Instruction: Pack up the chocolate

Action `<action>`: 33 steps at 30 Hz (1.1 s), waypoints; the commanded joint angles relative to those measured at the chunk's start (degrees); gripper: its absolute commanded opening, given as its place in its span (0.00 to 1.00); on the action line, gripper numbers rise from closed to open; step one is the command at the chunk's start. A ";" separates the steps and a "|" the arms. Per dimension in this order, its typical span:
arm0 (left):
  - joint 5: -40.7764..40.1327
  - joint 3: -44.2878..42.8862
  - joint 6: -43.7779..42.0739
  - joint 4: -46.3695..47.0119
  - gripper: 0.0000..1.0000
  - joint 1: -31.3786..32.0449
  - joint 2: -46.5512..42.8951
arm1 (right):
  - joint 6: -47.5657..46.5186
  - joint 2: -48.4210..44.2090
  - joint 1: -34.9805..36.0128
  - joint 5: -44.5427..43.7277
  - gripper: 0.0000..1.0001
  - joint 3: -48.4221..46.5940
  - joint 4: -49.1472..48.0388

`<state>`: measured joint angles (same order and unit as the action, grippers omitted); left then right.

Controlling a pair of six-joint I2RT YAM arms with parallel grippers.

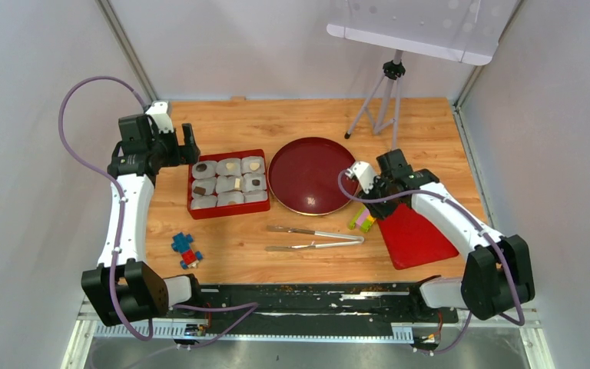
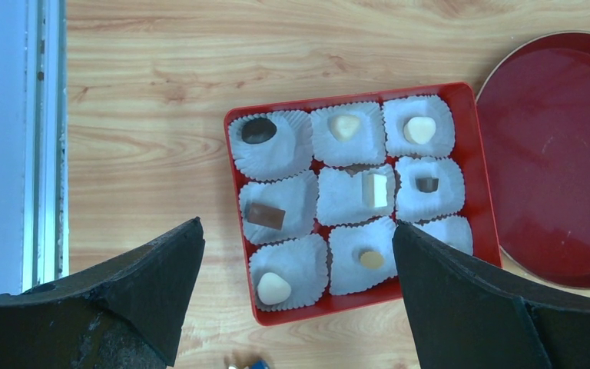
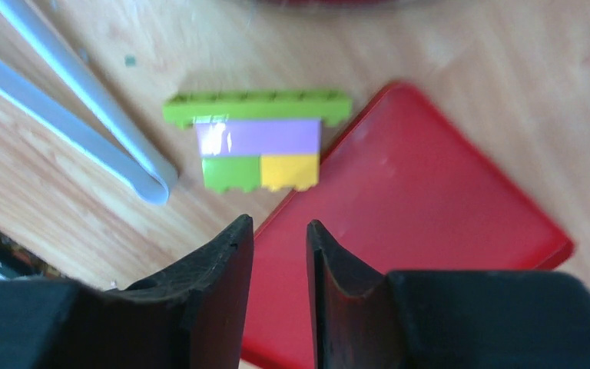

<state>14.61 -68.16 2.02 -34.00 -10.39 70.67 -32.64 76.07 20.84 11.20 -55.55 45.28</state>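
Note:
A red box holds nine white paper cups. In the left wrist view the box shows chocolates in its cups: a dark oval, cream pieces, a brown bar, a white block and a cream lump. One cup is partly hidden by a finger. My left gripper is open and empty, high above the box's left end. My right gripper has its jaws nearly together at the corner of the red lid.
A dark red round plate lies right of the box. Metal tongs lie in front of it. A green, purple and yellow block stack sits beside the lid. A blue-red toy lies near left. A tripod stands behind.

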 commanded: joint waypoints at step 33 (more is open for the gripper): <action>-0.44 -3.72 -3.84 3.02 1.00 1.26 3.32 | 5.21 4.87 -12.28 -8.14 0.00 -6.43 16.53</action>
<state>13.93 -68.45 0.21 -33.58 -10.22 71.85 -28.97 81.69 12.29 2.83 -52.66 50.11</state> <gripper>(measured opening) 1.000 0.015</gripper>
